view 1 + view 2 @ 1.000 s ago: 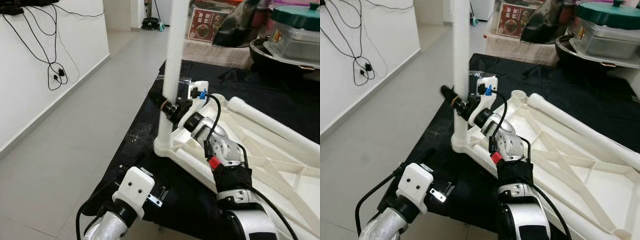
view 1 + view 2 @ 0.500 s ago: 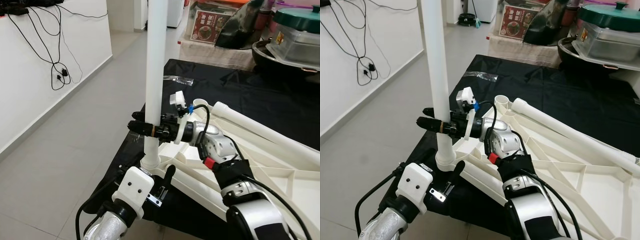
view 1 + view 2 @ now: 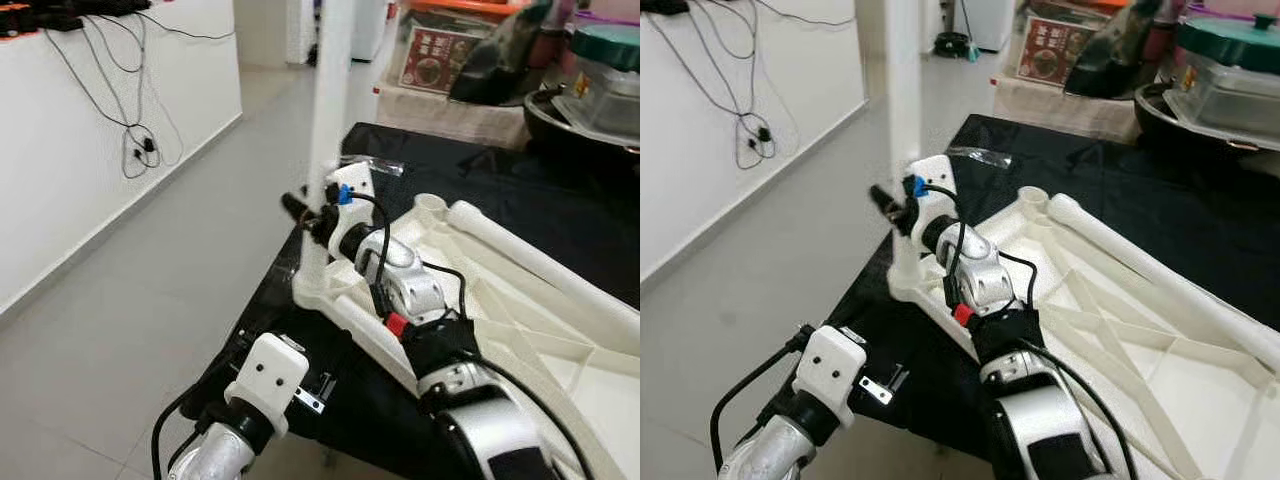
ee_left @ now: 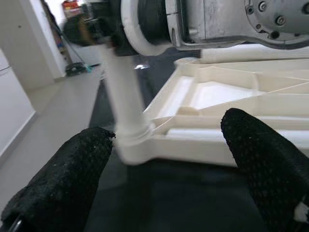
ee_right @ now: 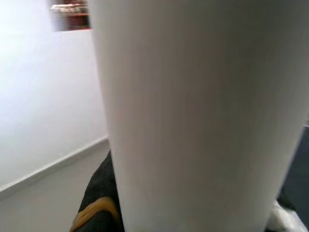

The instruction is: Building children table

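Our right gripper (image 3: pixel 312 214) clamps the smooth white cylindrical leg (image 3: pixel 330 120), which stands upright in the corner socket of the ribbed plastic tabletop (image 3: pixel 520 320) lying on black cloth (image 3: pixel 400 160). Our left gripper (image 4: pixel 164 183) hangs spread apart nearby, its textured black fingers (image 4: pixel 63 179) empty.

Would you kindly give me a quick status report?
Right gripper shut on upright white plastic table leg, seated in upturned tabletop. Left gripper open, idle below.

The right arm reached forward toward 11 o'clock — its right pincer (image 3: pixel 312 216) clamped shut around the upright white leg (image 3: pixel 328 120). The left pincer (image 4: pixel 169 159) hung low, fingers (image 4: pixel 63 179) spread wide apart.
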Motion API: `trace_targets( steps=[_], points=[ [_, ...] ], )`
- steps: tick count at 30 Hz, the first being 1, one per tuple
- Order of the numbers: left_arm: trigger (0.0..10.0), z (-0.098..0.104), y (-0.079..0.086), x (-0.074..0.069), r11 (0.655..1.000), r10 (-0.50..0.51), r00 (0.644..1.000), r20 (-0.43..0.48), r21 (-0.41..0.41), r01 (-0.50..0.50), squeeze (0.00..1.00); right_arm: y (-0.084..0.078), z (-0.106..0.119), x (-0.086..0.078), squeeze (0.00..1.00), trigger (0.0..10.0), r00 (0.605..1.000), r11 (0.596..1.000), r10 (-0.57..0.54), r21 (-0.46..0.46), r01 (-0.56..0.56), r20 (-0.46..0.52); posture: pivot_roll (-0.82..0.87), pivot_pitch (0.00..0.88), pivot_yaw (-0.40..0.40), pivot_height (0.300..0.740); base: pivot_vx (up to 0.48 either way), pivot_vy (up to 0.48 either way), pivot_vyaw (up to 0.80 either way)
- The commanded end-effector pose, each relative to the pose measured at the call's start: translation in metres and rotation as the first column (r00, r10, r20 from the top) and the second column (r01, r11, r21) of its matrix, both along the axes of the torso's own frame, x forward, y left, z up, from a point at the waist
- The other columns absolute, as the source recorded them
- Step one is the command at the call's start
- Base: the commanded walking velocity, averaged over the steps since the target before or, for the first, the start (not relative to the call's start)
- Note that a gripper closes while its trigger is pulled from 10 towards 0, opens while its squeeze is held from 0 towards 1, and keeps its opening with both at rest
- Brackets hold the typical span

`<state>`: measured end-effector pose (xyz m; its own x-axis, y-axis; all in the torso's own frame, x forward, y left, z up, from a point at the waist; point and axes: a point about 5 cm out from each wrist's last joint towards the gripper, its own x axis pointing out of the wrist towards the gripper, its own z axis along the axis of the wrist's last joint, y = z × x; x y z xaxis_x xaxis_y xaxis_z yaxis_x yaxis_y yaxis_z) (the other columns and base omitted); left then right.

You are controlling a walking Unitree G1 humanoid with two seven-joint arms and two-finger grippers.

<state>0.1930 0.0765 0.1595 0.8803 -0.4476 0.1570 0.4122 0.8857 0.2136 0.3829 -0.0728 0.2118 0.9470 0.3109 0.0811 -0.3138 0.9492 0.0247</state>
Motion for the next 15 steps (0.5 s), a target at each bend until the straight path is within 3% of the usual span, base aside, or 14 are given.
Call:
trace_targets(
  steps=[1, 2, 5, 6, 8, 9, 10, 11, 15],
  points=[
    [10.0, -0.004, -0.001, 0.0, 1.0, -0.002, 1.0, -0.013, 0.012, 0.002, 0.0, -0.03, -0.024, 0.0, 0.0, 0.0, 0.975, 0.979, -0.204, -0.026, 0.202, -0.092, 0.13, 0.068, -0.078, 0.74, 0.0, 0.0, 0.0],
    [10.0, -0.004, -0.001, 0.0, 1.0, -0.001, 1.0, -0.013, 0.013, 0.001, 0.0, -0.032, -0.022, -0.012, 0.0, 0.0, 0.916, 0.921, -0.387, 0.014, 0.39, -0.109, 0.13, 0.068, -0.078, 0.74, 0.0, 0.0, 0.0],
    [10.0, -0.004, 0.0, 0.0, 1.0, 0.0, 1.0, -0.012, 0.014, 0.001, 0.0, -0.025, -0.017, -0.019, 0.0, 0.0, 0.883, 0.885, -0.453, 0.061, 0.462, -0.122, 0.13, 0.069, -0.079, 0.74, 0.0, 0.0, 0.0],
    [10.0, -0.004, 0.0, 0.0, 1.0, 0.0, 1.0, -0.012, 0.014, 0.001, 0.0, -0.025, -0.017, -0.019, 0.0, 0.0, 0.883, 0.885, -0.453, 0.061, 0.462, -0.122, 0.13, 0.069, -0.079, 0.74, 0.0, 0.0, 0.0],
    [10.0, -0.004, -0.001, 0.0, 1.0, -0.002, 1.0, -0.011, 0.014, 0.002, 0.0, -0.006, -0.012, -0.02, 0.0, 0.0, 0.902, 0.889, -0.414, 0.157, 0.43, -0.122, 0.13, 0.067, -0.077, 0.74, 0.0, 0.0, 0.0],
    [10.0, -0.004, -0.001, 0.001, 1.0, -0.002, 1.0, -0.011, 0.015, 0.002, 0.0, -0.003, -0.009, -0.02, 0.0, 10.0, 0.914, 0.898, -0.393, 0.17, 0.405, -0.099, 0.13, 0.068, -0.078, 0.74, 0.0, 0.0, 0.0],
    [10.0, -0.003, -0.001, 0.001, 1.0, -0.001, 1.0, -0.011, 0.016, 0.001, 0.0, -0.001, -0.008, -0.02, 0.0, 10.0, 0.921, 0.905, -0.38, 0.175, 0.389, -0.081, 0.13, 0.068, -0.078, 0.74, 0.0, 0.0, 0.0],
    [10.0, -0.003, -0.001, 0.001, 1.0, 0.0, 1.0, -0.011, 0.015, 0.0, 0.0, 0.002, -0.005, -0.021, 1.0, 10.0, 0.931, 0.917, -0.364, 0.159, 0.365, -0.04, 0.13, 0.069, -0.076, 0.74, 0.0, 0.0, 0.0],
    [10.0, -0.004, 0.0, 0.001, 1.0, -0.001, 1.0, -0.014, 0.013, 0.001, 0.0, 0.004, -0.003, -0.023, 1.0, 10.0, 0.94, 0.928, -0.342, 0.153, 0.34, -0.009, 0.13, 0.07, -0.077, 0.74, 0.0, 0.0, 0.0]
  ],
)
